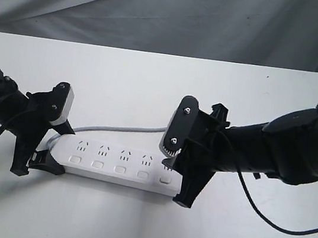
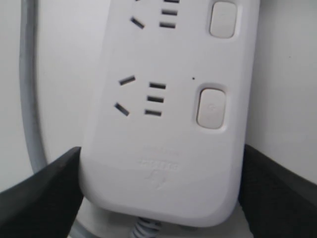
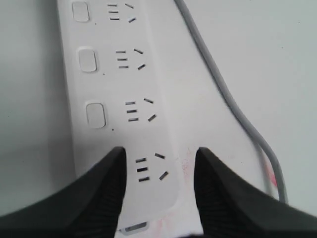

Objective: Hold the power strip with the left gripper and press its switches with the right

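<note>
**Power strip clamped at its cord end, right tool over the far socket**

While the white power strip is lying flat on the white bench, socket face up, the left tool is gripping it at the end where the cord comes out. In the left wrist view its two black fingers are pressing against the two long edges of the strip, with the first socket set and its square button lying just past them.

The thin grey cord is curving away from that end and running along the bench behind the strip. The five switches are sitting in one row along the near edge, one under each socket set.

At the opposite end, the right tool is standing over the last socket set with its jaws apart and nothing clamped between them. One of its fingers is covering the spot where the last button sits, so I cannot tell whether it is touching the button. The other finger is reaching over the cord-side edge of the strip.
</note>
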Robot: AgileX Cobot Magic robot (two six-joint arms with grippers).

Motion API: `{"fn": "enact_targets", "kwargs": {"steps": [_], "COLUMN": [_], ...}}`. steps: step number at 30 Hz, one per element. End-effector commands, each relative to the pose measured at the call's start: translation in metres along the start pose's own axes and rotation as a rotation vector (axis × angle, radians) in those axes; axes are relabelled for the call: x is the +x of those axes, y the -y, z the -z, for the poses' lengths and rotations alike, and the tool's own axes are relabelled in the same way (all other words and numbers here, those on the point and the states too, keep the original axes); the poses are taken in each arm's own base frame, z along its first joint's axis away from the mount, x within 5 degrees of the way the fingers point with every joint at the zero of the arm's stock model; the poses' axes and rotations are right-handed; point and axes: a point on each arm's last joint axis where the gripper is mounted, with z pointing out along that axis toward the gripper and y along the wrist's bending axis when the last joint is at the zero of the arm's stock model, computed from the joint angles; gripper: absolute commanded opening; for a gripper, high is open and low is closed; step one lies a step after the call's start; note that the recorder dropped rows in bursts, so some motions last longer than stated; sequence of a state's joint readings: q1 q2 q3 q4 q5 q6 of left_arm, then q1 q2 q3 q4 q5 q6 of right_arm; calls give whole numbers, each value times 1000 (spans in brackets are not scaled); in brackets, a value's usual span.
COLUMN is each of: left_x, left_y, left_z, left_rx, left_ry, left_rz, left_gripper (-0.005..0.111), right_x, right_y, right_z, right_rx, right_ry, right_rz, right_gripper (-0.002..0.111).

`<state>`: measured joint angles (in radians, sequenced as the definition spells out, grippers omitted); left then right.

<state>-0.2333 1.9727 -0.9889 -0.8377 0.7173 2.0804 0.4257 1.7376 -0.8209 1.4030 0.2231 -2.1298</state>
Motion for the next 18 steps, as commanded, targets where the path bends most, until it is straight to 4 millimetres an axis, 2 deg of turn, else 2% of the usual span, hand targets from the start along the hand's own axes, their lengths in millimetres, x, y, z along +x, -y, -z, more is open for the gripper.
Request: {"fn": "enact_targets", "kwargs": {"steps": [1, 18], "left_x": [-5, -5], "left_y": [-2, -2], "left_z": [2, 2], "left_rx": [-11, -11], "left_ry": [16, 16], "left_rz": [10, 8], "left_gripper": [62, 62], "right_x": [8, 10], "right_y": [-3, -4], "right_z": [-7, -13], "right_rx": [-26, -33], "right_ry": [-22, -29], "right_rz": [-4, -41], "right_gripper": [41, 41]}}
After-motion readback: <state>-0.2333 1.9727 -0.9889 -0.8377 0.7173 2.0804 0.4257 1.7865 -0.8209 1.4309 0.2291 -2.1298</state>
